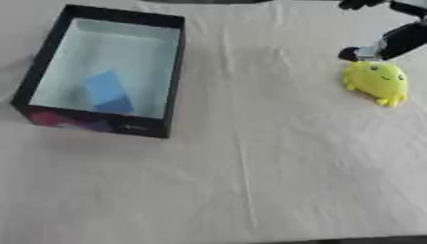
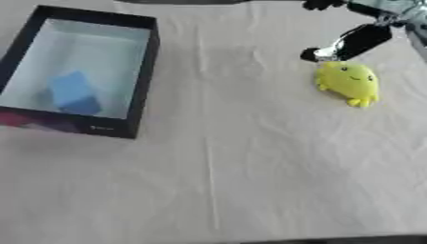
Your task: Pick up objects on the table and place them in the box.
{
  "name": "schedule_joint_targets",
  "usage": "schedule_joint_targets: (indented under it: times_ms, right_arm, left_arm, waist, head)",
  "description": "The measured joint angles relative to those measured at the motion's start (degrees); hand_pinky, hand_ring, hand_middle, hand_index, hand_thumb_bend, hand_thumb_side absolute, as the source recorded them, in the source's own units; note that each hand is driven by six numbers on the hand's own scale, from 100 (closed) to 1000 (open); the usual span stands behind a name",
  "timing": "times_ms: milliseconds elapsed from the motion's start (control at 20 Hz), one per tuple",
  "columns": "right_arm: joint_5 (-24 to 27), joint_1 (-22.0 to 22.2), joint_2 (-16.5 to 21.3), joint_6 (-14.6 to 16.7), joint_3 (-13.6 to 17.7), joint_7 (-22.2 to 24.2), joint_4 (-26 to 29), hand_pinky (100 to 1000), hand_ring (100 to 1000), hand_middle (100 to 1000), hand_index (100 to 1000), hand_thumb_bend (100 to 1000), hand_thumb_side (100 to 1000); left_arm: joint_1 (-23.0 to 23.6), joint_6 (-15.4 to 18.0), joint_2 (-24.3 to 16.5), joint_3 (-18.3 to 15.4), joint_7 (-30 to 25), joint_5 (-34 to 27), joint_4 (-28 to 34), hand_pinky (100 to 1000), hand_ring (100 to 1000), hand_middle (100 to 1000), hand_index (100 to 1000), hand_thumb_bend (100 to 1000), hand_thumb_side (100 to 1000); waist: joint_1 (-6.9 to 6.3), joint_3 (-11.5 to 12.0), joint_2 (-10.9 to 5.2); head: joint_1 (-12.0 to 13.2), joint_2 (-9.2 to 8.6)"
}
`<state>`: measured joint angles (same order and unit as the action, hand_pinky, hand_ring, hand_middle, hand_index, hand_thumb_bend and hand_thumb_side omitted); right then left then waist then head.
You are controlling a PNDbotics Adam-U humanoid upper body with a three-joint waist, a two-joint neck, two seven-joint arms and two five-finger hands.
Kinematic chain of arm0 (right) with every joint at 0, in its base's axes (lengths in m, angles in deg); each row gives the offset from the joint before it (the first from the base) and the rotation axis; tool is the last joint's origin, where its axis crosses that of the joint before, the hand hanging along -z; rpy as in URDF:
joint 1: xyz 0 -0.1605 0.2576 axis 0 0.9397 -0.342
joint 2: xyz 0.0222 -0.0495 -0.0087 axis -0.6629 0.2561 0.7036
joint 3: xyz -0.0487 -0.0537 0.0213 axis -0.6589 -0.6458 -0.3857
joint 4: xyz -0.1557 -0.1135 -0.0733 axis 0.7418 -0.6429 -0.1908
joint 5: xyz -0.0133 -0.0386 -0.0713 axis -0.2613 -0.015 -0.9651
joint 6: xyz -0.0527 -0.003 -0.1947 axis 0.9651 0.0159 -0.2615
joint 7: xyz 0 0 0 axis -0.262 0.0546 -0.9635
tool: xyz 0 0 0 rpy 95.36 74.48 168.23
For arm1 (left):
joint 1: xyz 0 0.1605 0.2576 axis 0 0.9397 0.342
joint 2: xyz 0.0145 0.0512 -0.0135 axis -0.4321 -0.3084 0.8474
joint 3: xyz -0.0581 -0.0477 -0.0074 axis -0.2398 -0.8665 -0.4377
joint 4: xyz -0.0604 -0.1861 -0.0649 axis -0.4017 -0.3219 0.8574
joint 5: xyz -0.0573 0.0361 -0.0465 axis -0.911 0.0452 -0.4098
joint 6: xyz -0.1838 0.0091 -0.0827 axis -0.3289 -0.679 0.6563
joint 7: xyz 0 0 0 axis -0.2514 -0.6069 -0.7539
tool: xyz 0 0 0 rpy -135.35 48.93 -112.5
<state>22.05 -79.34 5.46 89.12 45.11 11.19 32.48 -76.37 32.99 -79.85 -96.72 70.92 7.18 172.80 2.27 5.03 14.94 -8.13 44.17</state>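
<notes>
Over by the far left corner of the table [image 1: 250,181] in the left eye view sits the box [image 1: 171,76], black walls, pale inside, with some reddish and purple print on its near outer wall. There's a blue block [image 1: 106,91] already lying in it, towards the near end and a bit tilted. The table's got a pale, creased cloth on it. Way over near the far right corner there's a yellow plush toy [image 1: 377,82], kinda blobby with a little face, lying flat on the cloth, well apart from the box. The right hand [image 1: 390,44] comes in from the upper right corner, black with a silvery bit, and its lowest dark tip is just above the toy's far edge. Honestly can't tell if it's touching the toy or not, and can't tell if the fingers are open or curled, it's just a dark blur there.

Right eye view is pretty much the same deal: the hand's dark tip hangs right at the toy's top left, block still sitting in the near part of the box. The left hand doesn't show in either view.
</notes>
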Motion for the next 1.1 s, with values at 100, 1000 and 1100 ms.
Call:
schedule_joint_targets:
  times_ms: [100,1000,1100]
  right_arm:
    - [0.0,1.8,0.2,-0.5,0.6,-0.5,0.4,933,890,841,893,502,434]
    - [-6.4,7.2,0.3,-3.1,3.2,-3.7,-5.7,925,896,847,897,492,443]
    - [-7.3,6.6,0.2,-3.1,3.2,-3.8,-7.1,924,897,849,900,490,441]
  left_arm:
    - [0.0,0.0,0.0,0.0,0.0,0.1,0.0,805,652,800,830,414,693]
    - [0.3,-0.1,0.0,-0.3,0.2,0.3,-0.3,805,650,801,828,415,692]
    - [0.4,-0.1,0.0,-0.3,0.2,0.3,-0.3,805,649,801,828,415,691]
  waist:
    - [0.0,-0.1,-0.01]
    - [-0.42,-0.5,0.0]
    - [-0.49,-0.4,0.02]
  head:
    - [0.0,0.0]
    - [0.4,0.0]
    - [0.4,0.0]
